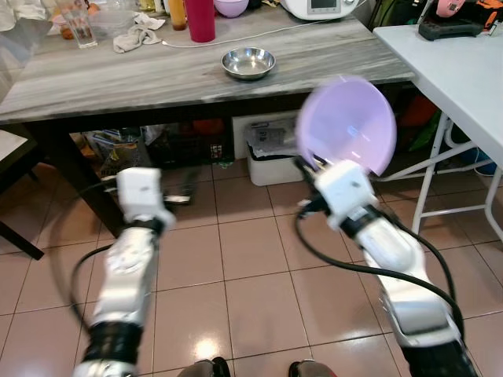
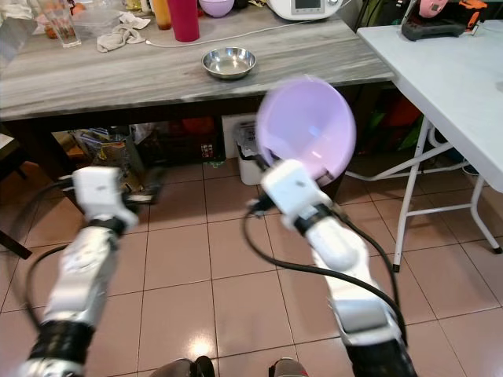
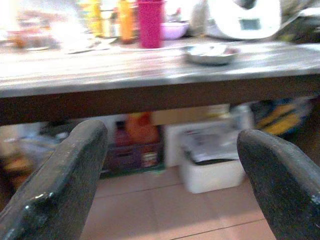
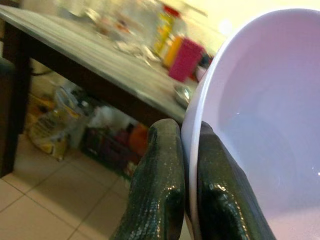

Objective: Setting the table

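A lilac plastic bowl (image 1: 346,124) is held up by the right gripper (image 4: 187,165); its rim is pinched between the two black fingers (image 4: 159,185), one inside the bowl, one outside, so the bowl is carried on its edge w/ the open side turned toward the robot; it is prob. held high like this so it can go over the table edge. The bowl is in the air, in front of the grey wooden table (image 1: 118,75) and higher than its top, above the tiled floor (image 1: 244,259); it is not yet set down.

The left gripper (image 3: 172,165) is held wide open w/ nothing in it; it is aimed at the table edge, low, maybe kept free for the next thing.

A steel bowl (image 1: 248,63) is already on the table near the front edge; a pink cup (image 1: 201,20) and a crumpled cloth (image 1: 137,35) are farther back; a white folding table (image 1: 464,71) is beside it on the right.

The bowl is blurred in the head views; things at the back of the table are cut off at the top; boxes and bags under the table are too dark to tell apart; the left wrist view is blurry too.
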Controlling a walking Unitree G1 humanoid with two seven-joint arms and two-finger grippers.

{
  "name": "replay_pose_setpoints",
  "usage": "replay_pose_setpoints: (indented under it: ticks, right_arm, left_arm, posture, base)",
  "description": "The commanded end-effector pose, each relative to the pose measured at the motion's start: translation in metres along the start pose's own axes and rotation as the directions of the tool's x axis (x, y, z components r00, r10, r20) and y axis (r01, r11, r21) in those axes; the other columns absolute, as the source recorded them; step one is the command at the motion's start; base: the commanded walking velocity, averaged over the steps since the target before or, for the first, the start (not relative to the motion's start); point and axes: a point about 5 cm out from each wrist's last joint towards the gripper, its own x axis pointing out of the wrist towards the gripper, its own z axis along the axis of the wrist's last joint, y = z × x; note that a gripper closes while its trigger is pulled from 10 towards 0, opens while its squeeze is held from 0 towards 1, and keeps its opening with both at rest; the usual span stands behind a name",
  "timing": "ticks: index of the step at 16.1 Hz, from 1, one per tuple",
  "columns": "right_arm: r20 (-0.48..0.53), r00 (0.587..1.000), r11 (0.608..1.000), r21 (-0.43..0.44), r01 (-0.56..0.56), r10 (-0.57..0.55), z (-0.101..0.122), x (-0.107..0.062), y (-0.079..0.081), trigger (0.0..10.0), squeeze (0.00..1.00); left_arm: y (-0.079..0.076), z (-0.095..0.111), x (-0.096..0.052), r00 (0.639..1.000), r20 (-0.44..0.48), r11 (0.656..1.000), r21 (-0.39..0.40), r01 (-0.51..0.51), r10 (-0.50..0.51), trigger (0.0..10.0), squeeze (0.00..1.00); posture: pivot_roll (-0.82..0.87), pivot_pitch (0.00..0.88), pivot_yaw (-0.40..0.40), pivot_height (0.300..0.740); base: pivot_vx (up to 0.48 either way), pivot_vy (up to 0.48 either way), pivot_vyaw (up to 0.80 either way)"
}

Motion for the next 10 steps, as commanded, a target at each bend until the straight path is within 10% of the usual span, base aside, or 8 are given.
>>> replay_pose_setpoints:
  ticks: [1, 10]
  right_arm:
    - [-0.004, 0.998, 0.998, 0.026, 0.055, -0.055, 0.0, -0.006, -0.009, 10.0, 0.0]
    - [-0.007, 0.996, 0.994, 0.059, 0.093, -0.092, 0.0, -0.011, -0.01, 10.0, 0.0]
  left_arm:
    - [0.006, 0.001, -0.006, 1.0, 0.013, 0.999, 0.034, -0.026, 0.026, 10.0, 0.0]
    - [0.014, 0.002, -0.014, 0.999, 0.014, 0.995, 0.079, -0.052, 0.051, 10.0, 0.0]
  posture:
    - [-0.25, 0.152, 0.031, 0.74]
    - [-0.24, 0.154, 0.046, 0.74]
  base:
    - [0.0, 0.0, 0.0]
    - [0.028, 0.0, 0.3]
